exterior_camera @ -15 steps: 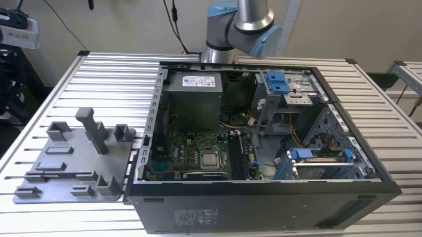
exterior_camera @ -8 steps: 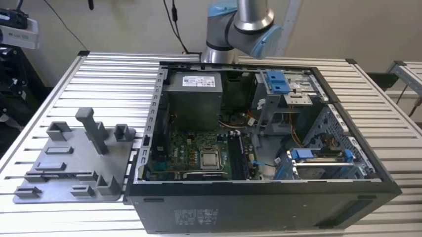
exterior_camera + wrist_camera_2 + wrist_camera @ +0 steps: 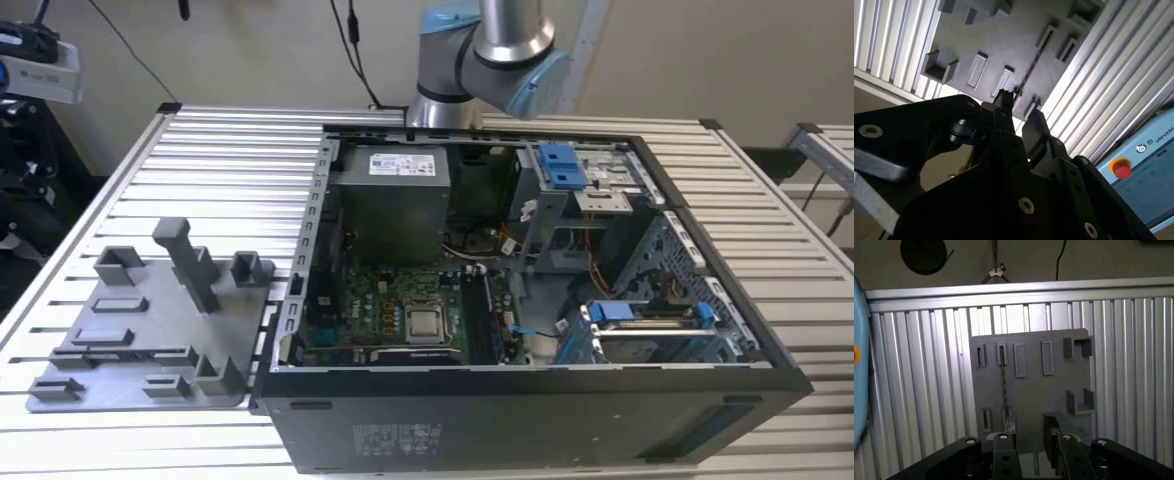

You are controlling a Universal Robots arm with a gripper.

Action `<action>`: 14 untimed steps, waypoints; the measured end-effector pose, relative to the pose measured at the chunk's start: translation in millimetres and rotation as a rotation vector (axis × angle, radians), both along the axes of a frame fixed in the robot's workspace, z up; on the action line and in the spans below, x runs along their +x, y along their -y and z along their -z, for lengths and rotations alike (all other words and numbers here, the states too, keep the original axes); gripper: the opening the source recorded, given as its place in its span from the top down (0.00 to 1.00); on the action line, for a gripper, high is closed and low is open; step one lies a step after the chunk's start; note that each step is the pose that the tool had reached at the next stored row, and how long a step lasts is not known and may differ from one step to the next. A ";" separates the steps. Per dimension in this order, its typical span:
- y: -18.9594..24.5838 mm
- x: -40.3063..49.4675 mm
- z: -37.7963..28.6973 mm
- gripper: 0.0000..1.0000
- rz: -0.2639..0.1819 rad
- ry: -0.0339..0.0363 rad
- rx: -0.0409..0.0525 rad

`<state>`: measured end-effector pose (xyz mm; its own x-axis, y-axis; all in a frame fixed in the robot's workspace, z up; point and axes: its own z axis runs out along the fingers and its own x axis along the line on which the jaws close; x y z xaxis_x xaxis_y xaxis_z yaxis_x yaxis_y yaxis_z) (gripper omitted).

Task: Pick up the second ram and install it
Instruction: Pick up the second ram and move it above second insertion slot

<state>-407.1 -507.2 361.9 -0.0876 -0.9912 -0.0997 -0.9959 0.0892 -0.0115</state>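
Open PC case (image 3: 534, 395) is set on the slatted table (image 3: 214, 150). The grey fixture plate (image 3: 134, 335) is laid just beside it, on the exterior view's left, with raised blocks (image 3: 187, 262) stood on it. A box with a red button (image 3: 1122, 169) is seen past the table edge. The second ram (image 3: 1004, 382) is seen edge-on, stood in the plate's slots. The gripper (image 3: 1030, 422) is held above the plate, fingers parted, nothing gripped, clear of the ram.
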 end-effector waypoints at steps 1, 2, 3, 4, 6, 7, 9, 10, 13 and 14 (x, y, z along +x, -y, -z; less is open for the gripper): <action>0.0 0.0 1.2 0.64 -0.003 -0.0001 -0.0004; 0.0 0.1 2.5 0.64 -0.006 -0.0001 -0.0008; -0.1 0.1 4.0 0.64 -0.010 0.0000 -0.0012; -0.1 0.1 5.6 0.64 -0.014 -0.0001 -0.0023; -0.1 0.3 9.0 0.64 -0.026 -0.0001 -0.0039; -0.1 0.4 10.7 0.64 -0.032 0.0001 -0.0045; -0.1 0.6 13.7 0.64 -0.043 0.0000 -0.0060; -0.1 0.6 14.7 0.64 -0.046 -0.0002 -0.0070; 0.0 0.7 17.7 0.64 -0.055 -0.0002 -0.0098; 0.0 0.6 19.0 0.64 -0.057 -0.0001 -0.0110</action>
<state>-406.5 -507.2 342.9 -0.0313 -0.9956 -0.0887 -0.9994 0.0325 -0.0120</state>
